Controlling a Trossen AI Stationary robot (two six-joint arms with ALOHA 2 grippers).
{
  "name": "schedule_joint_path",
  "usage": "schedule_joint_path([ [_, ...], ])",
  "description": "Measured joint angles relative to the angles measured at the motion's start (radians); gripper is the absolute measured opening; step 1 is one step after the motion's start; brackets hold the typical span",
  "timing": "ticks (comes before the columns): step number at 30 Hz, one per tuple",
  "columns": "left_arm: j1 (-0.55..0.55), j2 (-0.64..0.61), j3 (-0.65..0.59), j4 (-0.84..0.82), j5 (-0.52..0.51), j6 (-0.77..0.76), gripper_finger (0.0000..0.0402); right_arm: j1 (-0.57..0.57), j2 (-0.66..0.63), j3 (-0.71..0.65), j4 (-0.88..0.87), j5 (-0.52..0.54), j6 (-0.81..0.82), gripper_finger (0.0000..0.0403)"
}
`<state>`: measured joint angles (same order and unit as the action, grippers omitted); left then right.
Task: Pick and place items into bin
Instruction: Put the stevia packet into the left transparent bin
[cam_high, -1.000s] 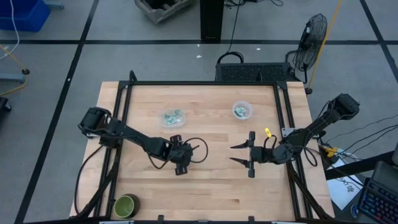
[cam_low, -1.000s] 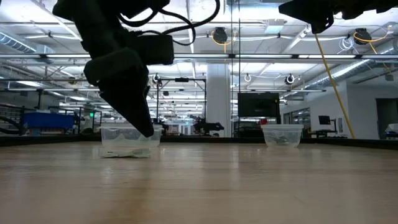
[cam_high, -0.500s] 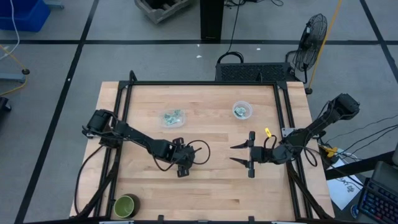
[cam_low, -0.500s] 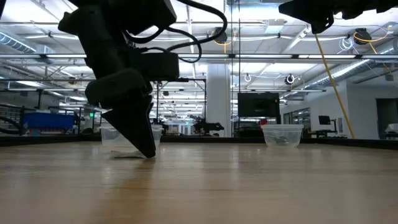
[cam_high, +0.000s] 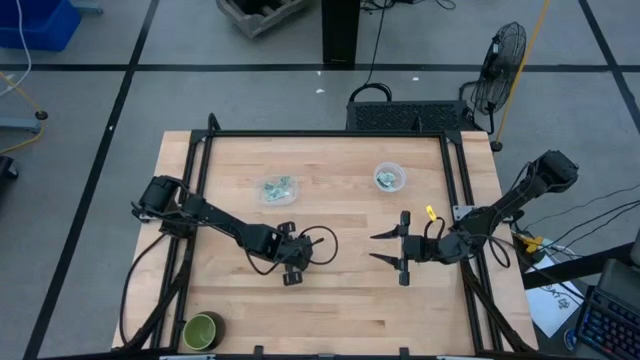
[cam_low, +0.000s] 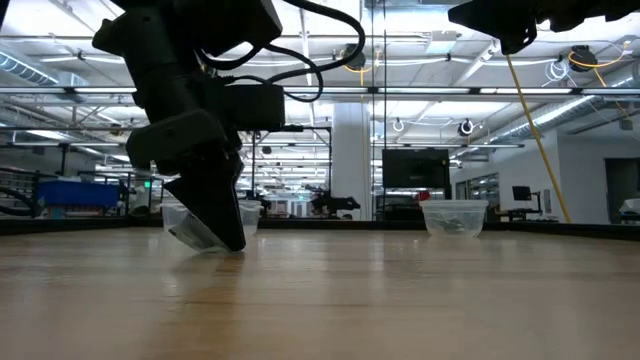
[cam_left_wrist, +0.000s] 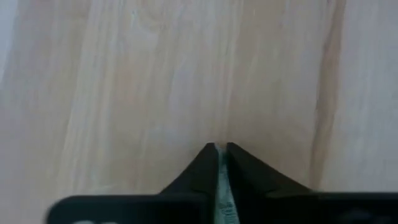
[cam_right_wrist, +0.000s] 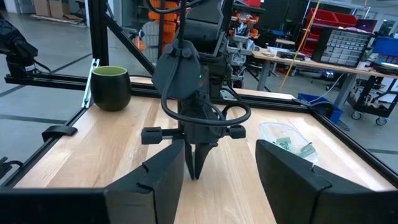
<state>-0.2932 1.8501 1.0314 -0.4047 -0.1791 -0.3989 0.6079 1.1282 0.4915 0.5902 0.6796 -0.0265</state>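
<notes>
The left gripper (cam_high: 291, 277) points down at the table (cam_high: 350, 300) near its middle, fingers (cam_left_wrist: 202, 171) pinched on a thin packet (cam_left_wrist: 221, 186) whose edge shows between them. In the low view the packet (cam_low: 195, 236) trails at the fingertips, touching or just above the wood. The grip is only on the edge, so a fast swing may let it slip. The other packets (cam_high: 278, 187) lie in two clear tubs, well apart. The right gripper (cam_high: 386, 248) waits, fingers spread wide.

Dark green bowl (cam_high: 202, 331) at wooden table's (cam_high: 340, 310) near-left corner; floor fan (cam_high: 497, 57) beyond.
</notes>
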Motion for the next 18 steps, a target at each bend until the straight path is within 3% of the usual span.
schedule_joint_path([
  [4,0.004,-0.003,-0.001,-0.001,-0.01,0.015,0.0007,0.0,0.0,0.0,0.0,0.0,0.0,0.0189],
  [9,0.015,-0.04,-0.005,-0.043,-0.047,0.034,0.0021,0.0,0.0,0.0,-0.004,0.0,0.0,0.0189],
  [14,0.044,-0.124,-0.004,-0.1,-0.08,0.063,0.0005,-0.001,0.0,-0.001,-0.011,0.003,0.0,0.0189],
  [18,0.082,-0.216,-0.005,-0.173,-0.148,0.078,0.0016,-0.001,0.0,-0.001,-0.011,0.004,0.001,0.0189],
])
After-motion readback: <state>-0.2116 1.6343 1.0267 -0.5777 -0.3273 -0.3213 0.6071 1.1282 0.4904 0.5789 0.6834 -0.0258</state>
